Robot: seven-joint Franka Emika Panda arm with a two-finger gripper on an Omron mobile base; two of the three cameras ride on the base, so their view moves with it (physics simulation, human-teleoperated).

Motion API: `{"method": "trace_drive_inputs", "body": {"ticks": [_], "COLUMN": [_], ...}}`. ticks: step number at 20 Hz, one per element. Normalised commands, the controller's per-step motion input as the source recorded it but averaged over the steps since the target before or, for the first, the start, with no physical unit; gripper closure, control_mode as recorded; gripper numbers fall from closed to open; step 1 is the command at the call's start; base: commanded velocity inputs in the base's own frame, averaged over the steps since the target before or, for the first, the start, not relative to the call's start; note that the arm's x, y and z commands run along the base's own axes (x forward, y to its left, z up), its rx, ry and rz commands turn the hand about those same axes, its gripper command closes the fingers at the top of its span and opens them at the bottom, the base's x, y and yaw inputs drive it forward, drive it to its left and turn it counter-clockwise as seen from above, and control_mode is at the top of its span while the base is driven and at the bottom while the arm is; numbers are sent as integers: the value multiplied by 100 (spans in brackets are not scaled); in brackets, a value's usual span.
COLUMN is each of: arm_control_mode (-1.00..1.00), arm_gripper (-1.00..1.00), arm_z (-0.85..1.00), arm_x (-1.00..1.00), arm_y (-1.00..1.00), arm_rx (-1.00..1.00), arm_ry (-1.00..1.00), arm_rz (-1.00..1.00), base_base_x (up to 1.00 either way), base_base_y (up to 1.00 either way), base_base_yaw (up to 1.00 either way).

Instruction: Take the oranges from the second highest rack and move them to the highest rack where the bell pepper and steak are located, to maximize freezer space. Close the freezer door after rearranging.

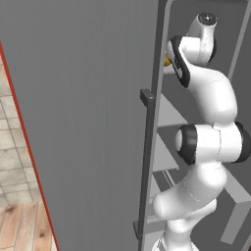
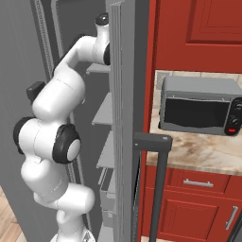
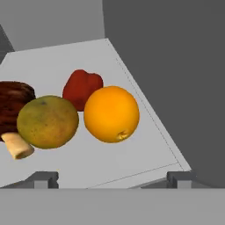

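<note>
Two oranges lie on the highest rack (image 3: 140, 154). One orange (image 3: 111, 113) is bright, and a duller greenish-yellow orange (image 3: 48, 121) sits left of it. Behind them rests the dark-red bell pepper (image 3: 82, 87), and the brown steak (image 3: 12, 105) with its pale bone lies at the left edge. My gripper (image 3: 112, 180) is open, its fingertips (image 3: 44, 179) wide apart just in front of the oranges and touching nothing. A sliver of orange (image 1: 167, 62) shows beside the arm's wrist. Below is the second highest rack (image 1: 170, 113). The freezer door (image 1: 83, 122) stands open.
The door's long bar handle (image 1: 147, 162) runs close to the arm's left. The freezer's grey side wall (image 3: 176, 66) borders the rack on the right. A microwave (image 2: 198, 106) stands on the counter among red cabinets (image 2: 198, 28). Lower shelves (image 2: 105, 113) lie beneath the arm.
</note>
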Motion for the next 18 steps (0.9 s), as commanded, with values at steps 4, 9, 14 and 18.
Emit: {"method": "trace_drive_inputs", "body": {"ticks": [4,9,14,18], "arm_control_mode": [-100,-100,-100,-100], "arm_gripper": [-100,-100,-100,-100], "arm_z": [0,0,6,3], "arm_x": [-88,-100,-100,-100], "arm_y": [0,7,36,61], "arm_rx": [0,0,0,0], "arm_ry": [0,0,0,0], "arm_rz": [1,3,6,9], "base_base_x": [0,0,0,0], "base_base_y": [0,0,0,0], "base_base_yaw": [0,0,0,0]}}
